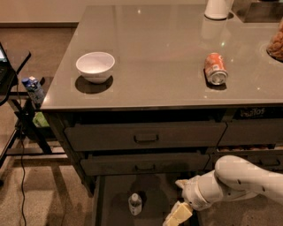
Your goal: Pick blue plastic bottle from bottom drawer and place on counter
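The blue plastic bottle (135,204) stands upright in the open bottom drawer (116,194), seen from above with its white cap up. My gripper (177,214) is low over the drawer, to the right of the bottle and apart from it. Its pale fingers (179,212) reach the picture's bottom edge. The white arm (239,178) comes in from the lower right. The glossy grey-brown counter (163,48) lies above the drawers.
On the counter are a white bowl (95,66) at the left, an orange soda can (215,69) on its side, and a white vessel (216,9) at the back. Two shut drawer fronts (146,136) sit above the open drawer. A small blue-topped carton (33,88) stands on a stand at left.
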Controlling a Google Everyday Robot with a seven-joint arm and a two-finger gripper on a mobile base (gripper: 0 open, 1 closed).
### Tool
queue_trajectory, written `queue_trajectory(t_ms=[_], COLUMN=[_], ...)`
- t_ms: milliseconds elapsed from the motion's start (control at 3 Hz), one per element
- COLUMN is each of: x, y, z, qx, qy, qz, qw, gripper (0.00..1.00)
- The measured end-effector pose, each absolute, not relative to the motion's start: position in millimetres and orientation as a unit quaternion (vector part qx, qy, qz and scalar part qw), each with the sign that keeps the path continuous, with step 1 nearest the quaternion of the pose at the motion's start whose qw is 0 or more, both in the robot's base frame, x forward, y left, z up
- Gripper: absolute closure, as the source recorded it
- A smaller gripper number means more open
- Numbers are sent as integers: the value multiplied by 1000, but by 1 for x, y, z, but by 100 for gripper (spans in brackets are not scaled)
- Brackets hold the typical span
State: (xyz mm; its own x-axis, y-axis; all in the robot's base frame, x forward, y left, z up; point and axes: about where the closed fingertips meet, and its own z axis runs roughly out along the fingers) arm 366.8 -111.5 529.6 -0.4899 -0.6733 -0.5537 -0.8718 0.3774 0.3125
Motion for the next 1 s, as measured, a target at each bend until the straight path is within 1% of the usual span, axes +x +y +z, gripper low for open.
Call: queue_trajectory(t_ms=[333, 1000], x=[362, 377], y=[-111, -98], z=[487, 409], qx=[-453, -424], qy=[817, 824], qz=[310, 334], qw=[177, 171], gripper=[0, 0])
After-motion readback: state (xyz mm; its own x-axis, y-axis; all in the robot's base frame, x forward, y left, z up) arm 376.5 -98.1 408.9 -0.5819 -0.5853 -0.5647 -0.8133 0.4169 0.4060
